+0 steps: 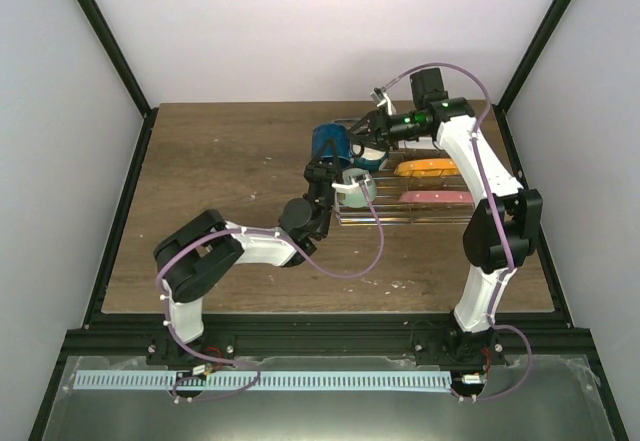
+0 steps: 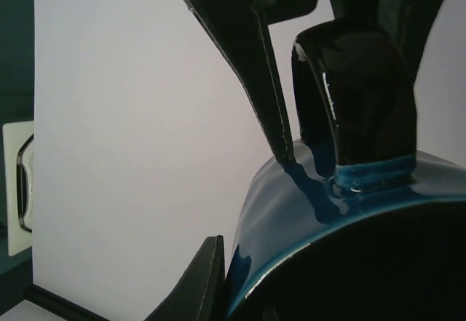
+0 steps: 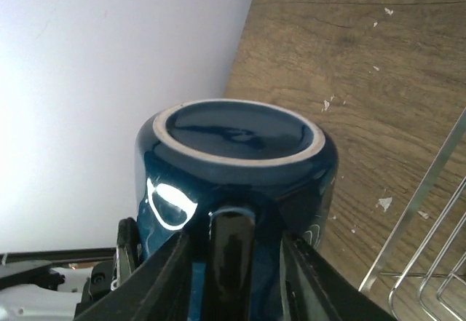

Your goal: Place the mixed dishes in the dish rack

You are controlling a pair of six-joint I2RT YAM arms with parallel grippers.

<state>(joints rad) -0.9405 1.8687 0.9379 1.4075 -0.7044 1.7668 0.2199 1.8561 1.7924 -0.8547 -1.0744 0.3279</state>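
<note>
The dark blue mug hangs in the air at the left end of the silver wire dish rack, bottom toward the right wrist camera. My left gripper grips its rim; one finger presses the outer wall and the other is hidden inside. My right gripper is open, and its fingers straddle the mug's handle with gaps on both sides. In the rack stand the pale green bowl, the orange plate and the pink plate.
The rack's wires show at the right of the right wrist view, over the brown wooden table. White walls and black frame posts close in the table on three sides.
</note>
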